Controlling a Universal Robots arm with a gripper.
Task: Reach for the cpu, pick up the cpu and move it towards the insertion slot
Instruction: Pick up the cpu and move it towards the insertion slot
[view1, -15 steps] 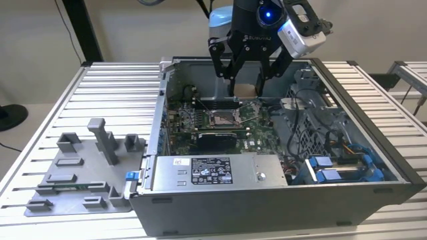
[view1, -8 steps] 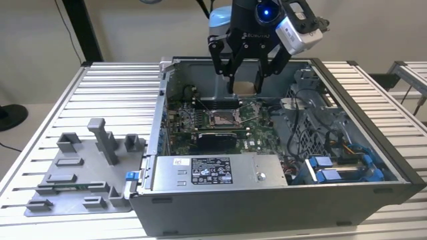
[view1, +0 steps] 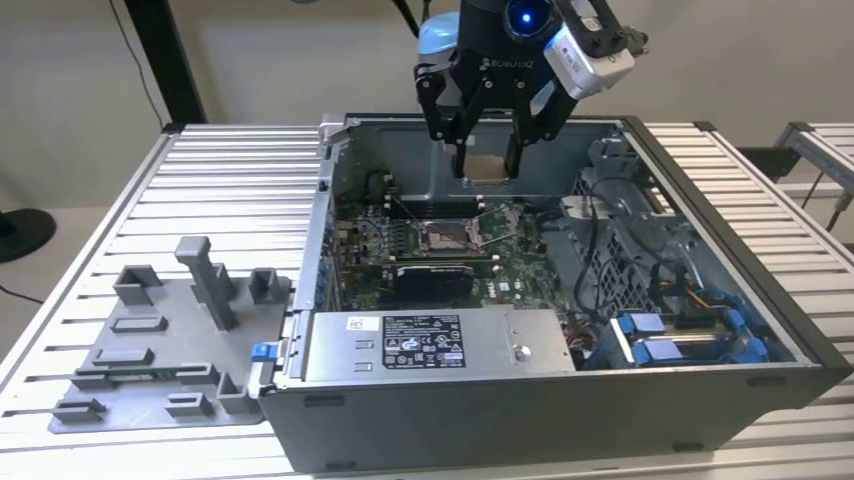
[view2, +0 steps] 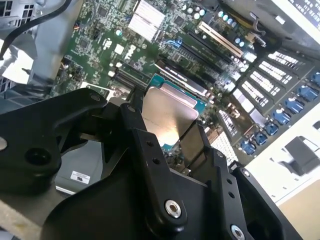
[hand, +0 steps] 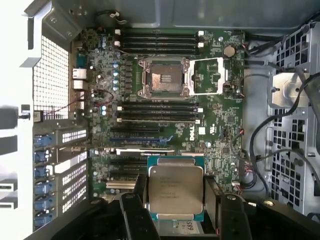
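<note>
I have the jaws clenched on the cpu (hand: 176, 192), gripping its edges so its face stays level, and carry it above the open case (view1: 747, 330), short of the slot (hand: 162, 77).

In the exterior view, the arm (view1: 527, 30) is cut off by the upper edge, and the surface (view1: 80, 250) runs out of the picture on both sides. The gripper (view1: 487, 160) covers the two sides of the cpu (view1: 486, 168) there, so only its face shows. In the second wrist view, the black gripper links hide the lower part of the chip. The prints on the cpu and on the green board (hand: 220, 130) are too small to read. The inside of the insertion slot (hand: 163, 78) is too fine to tell.
</note>
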